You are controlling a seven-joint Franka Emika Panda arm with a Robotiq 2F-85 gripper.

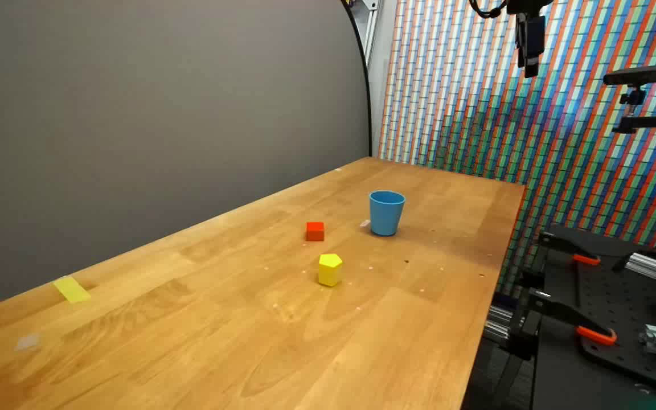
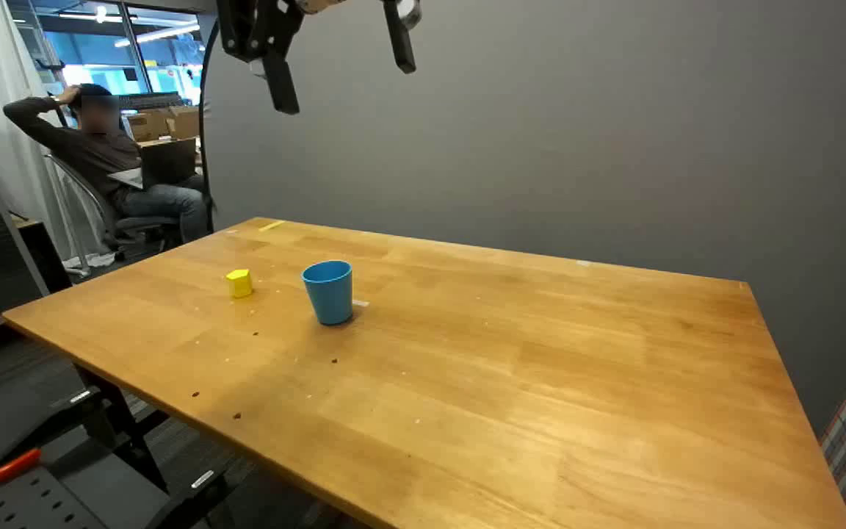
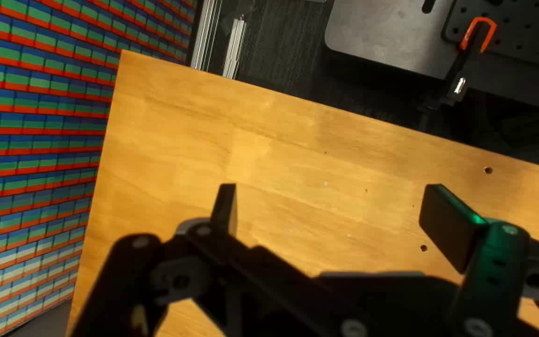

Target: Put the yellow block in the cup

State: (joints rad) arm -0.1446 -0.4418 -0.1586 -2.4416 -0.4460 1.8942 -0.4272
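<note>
The yellow block (image 1: 330,270) stands upright on the wooden table, a chunky piece with a five-sided top. It also shows in an exterior view (image 2: 239,283), apart from the cup. The blue cup (image 1: 385,214) stands upright with its mouth up and also shows in an exterior view (image 2: 330,294); its inner bottom is hidden. My gripper (image 2: 347,90) is high above the table, well away from block and cup. In the wrist view the gripper (image 3: 329,187) has its fingers wide apart with only table beneath. Block and cup are out of the wrist view.
A small red block (image 1: 315,232) lies near the cup and yellow block; it does not show in the other views. A flat yellow tape scrap (image 1: 72,289) is at the table's (image 1: 248,341) edge. A grey backdrop (image 1: 163,114) stands along one side. Black clamps (image 1: 567,319) sit beside the table.
</note>
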